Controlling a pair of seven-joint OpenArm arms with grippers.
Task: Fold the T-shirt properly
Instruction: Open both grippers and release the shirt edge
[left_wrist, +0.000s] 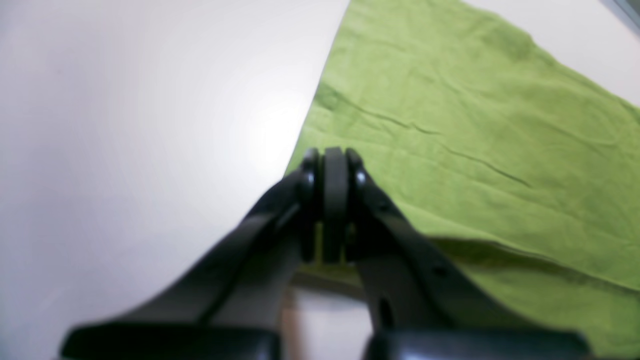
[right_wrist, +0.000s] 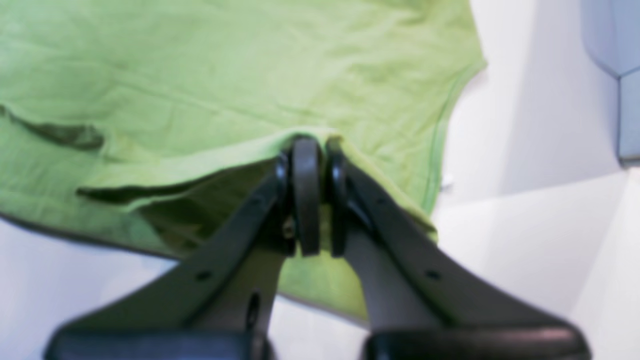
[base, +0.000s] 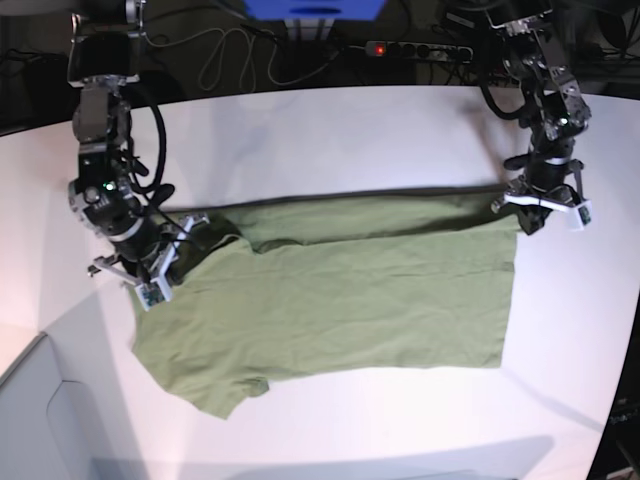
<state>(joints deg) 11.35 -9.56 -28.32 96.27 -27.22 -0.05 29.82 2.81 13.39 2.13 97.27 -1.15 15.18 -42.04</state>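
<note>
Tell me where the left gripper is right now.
In the base view the left gripper sits at the right, at the far right corner of the T-shirt on the white table. Its wrist view shows it shut on the shirt's edge.

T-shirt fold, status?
Left pincer and right pincer both shut on T-shirt edge. One long edge folded over. Nothing in the way.

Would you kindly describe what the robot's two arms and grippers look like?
Both arms are black and metallic with exposed black cables looped alongside. The left gripper and right gripper carry white fittings in the base view. Up close, each has dark curved fingers ending in rounded black pads.
</note>
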